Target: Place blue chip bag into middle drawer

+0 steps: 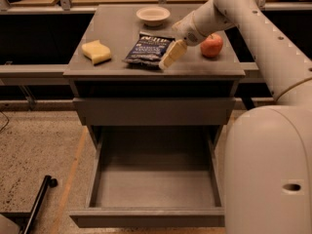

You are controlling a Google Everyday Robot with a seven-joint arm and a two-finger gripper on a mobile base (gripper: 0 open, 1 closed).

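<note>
Blue chip bag [147, 49] lies on cabinet top [114, 26], right edge behind the claw [172, 56], which is fully open

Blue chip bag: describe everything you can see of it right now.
The blue chip bag lies flat and slightly skewed on the grey cabinet top. It is dark navy crinkly foil with white lettering at its far end and pale markings below. It sits between the yellow sponge and the apple, in front of the bowl. The end effector is at its right edge; contact is unclear. The open middle drawer does not hold it yet.
</note>
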